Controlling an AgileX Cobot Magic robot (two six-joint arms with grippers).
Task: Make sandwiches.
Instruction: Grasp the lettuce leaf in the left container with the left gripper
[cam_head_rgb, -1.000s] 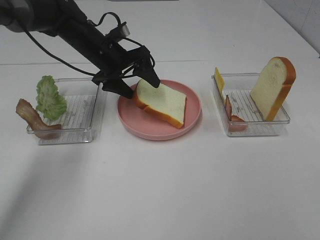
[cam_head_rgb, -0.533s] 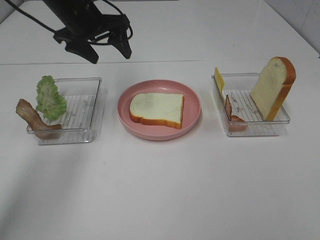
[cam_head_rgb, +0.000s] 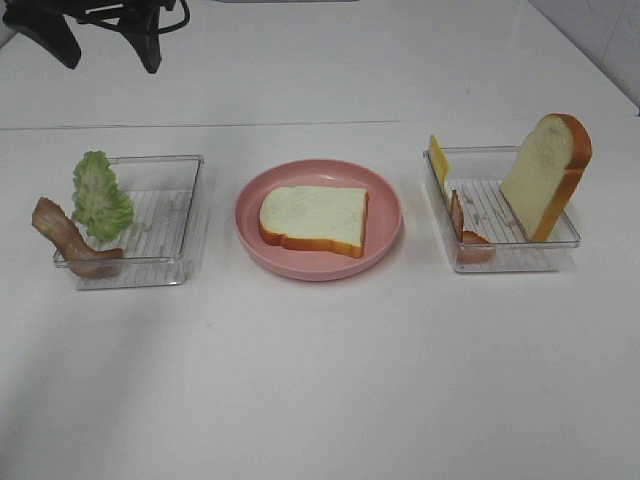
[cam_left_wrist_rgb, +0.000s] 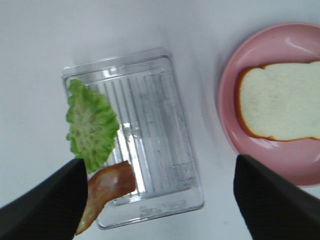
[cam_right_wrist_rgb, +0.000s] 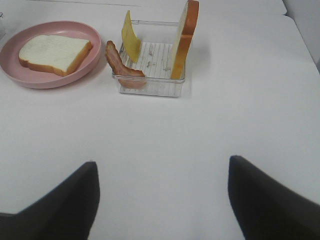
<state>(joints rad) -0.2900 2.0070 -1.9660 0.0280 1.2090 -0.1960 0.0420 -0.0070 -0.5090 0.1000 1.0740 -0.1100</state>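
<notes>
One white bread slice with an orange-brown crust lies flat on the pink plate. A second slice leans upright in the right clear tray, along with a yellow cheese square and a bacon strip. The left tray holds a lettuce leaf, and a bacon strip hangs over its rim. My left gripper is open and empty, high over the far left. In the left wrist view, the left gripper looks down on lettuce, bacon and bread. My right gripper is open over bare table, short of the right tray.
The white table stretches in front of the trays and plate. A seam runs across the table behind them. The right arm is outside the exterior high view.
My left gripper let go of the bread slice, which now lies flat on the plate. The gripper rose and drew back to the far left. The right gripper has not visibly moved.
</notes>
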